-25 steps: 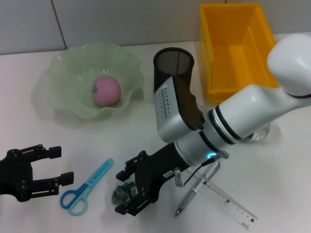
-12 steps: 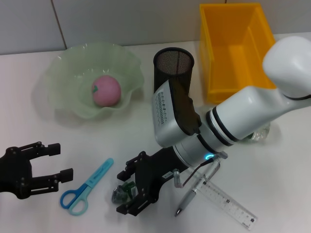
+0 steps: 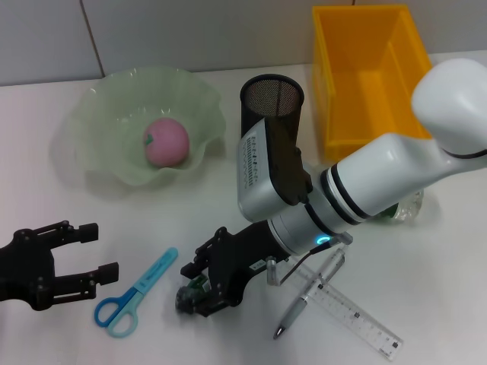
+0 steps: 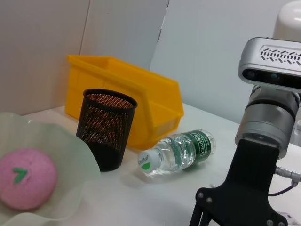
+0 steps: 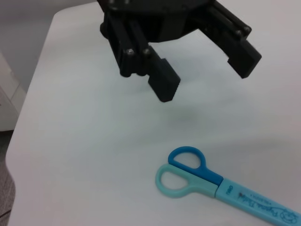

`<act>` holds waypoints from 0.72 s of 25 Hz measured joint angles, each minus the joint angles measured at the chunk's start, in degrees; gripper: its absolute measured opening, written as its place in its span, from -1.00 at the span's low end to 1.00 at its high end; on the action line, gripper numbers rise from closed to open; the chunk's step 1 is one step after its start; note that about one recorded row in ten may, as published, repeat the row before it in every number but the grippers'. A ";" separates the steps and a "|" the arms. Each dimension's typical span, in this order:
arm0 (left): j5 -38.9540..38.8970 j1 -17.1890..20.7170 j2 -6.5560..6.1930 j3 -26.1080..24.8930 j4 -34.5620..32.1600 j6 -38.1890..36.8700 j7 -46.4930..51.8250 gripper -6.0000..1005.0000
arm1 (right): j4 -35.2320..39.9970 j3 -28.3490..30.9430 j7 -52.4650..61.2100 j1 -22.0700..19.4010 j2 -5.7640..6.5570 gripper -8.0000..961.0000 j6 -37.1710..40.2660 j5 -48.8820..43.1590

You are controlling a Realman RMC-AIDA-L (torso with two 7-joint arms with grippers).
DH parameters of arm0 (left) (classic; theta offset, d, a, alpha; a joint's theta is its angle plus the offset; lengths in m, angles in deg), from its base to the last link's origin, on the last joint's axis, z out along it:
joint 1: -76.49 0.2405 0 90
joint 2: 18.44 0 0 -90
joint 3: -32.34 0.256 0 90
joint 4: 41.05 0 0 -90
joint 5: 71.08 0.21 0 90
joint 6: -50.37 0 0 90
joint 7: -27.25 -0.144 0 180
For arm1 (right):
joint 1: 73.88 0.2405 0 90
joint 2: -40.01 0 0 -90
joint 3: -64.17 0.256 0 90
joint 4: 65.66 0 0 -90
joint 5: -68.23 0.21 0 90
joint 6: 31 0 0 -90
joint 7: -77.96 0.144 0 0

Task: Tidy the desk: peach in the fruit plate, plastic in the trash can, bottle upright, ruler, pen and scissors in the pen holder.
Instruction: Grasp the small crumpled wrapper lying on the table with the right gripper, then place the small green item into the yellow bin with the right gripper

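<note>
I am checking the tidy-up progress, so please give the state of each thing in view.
peach: in the fruit plate
bottle: lying on its side
pen holder: upright
scissors: closed, flat on desk
pen: on desk
ruler: on desk
plastic: between right gripper jaws
left gripper: open

A black mesh pen holder [image 4: 106,128] stands on the desk [image 4: 141,197] before a yellow bin [image 4: 127,101]. A water bottle [image 4: 181,151] lies on its side. A pink peach [image 4: 26,184] sits in the green plate [image 4: 70,165].
</note>
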 joint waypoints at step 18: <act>-0.06 -0.04 0.25 -0.76 0.05 -0.21 -0.63 0.62 | -0.13 6.71 0.29 -0.21 0.61 -0.74 4.86 2.67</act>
